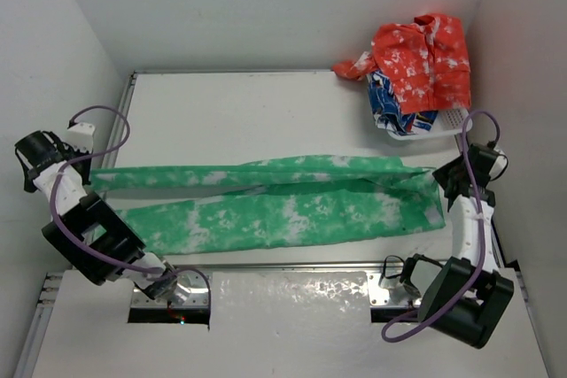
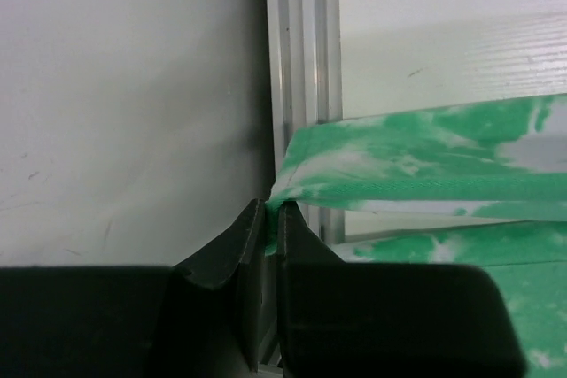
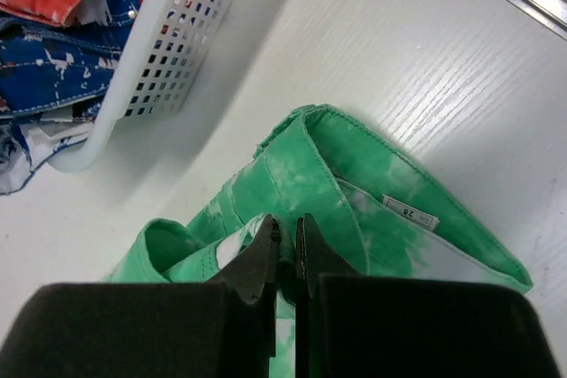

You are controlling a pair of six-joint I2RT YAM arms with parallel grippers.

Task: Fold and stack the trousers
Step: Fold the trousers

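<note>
Okay so, quick status from my end: the trousers (image 1: 283,205) are stretched out lengthwise across the middle of the table (image 1: 239,112), with the leg ends at 9 o'clock and the waist at 3 o'clock in the top view. My left gripper (image 2: 270,210) is pinched tight on the corner of a leg hem, right by the metal rail (image 2: 301,59) at the table edge. My right gripper (image 3: 285,227) is clamped on a fold of the waist end, and the wrist cam shows the size label (image 3: 409,212) just beside it at about 3 o'clock. The far leg looks pulled fairly taut between the two grips, while the near leg lies flat and a bit wrinkled. The cloth is thick and fairly sturdy, so I reckon it'll keep its shape fairly well where I don't hold it. Grabbing at hems and waistband makes sense, since the doubled seams give the fingers something to bite. I'd say only a thin edge is in each pinch, so a sharp tug could slip it out. The white basket (image 1: 416,130) of other clothes sits at 1 o'clock, close to the waist end, so it's worth minding on the fold.
</note>
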